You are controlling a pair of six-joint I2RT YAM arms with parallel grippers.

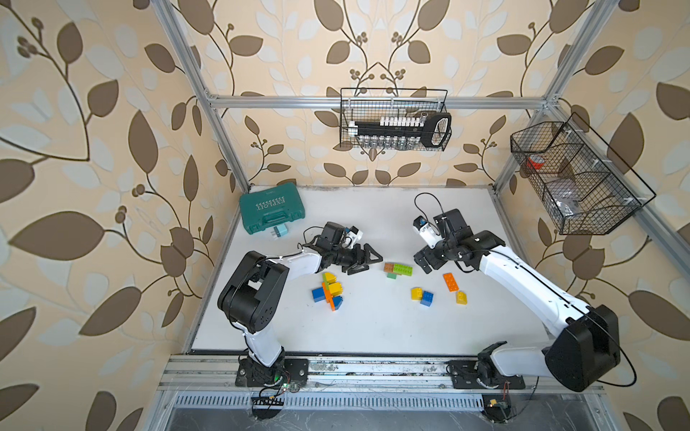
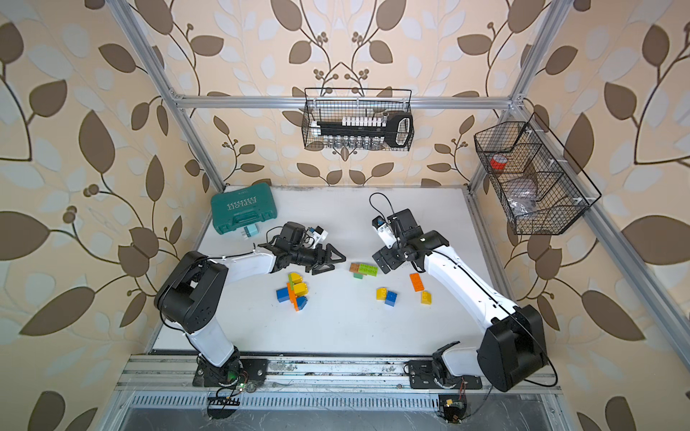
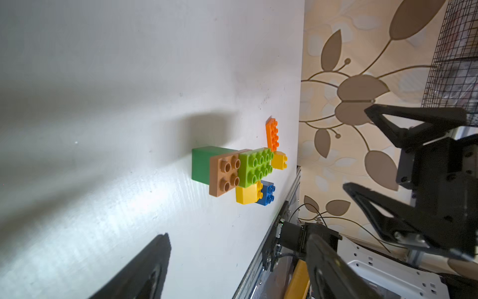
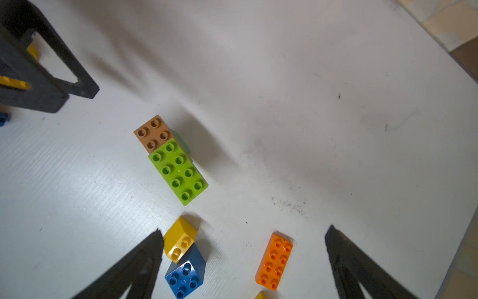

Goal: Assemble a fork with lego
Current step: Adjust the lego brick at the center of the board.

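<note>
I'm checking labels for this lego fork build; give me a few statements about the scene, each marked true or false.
1. The brown brick and the lime green brick sit side by side atop a darker green brick. True.
2. The right end effector grips the orange brick. False: it is open, and the orange brick lies alone on the table.
3. The left end effector is open and empty. True.
4. The teal tool case stands open. False: it is shut.
</note>
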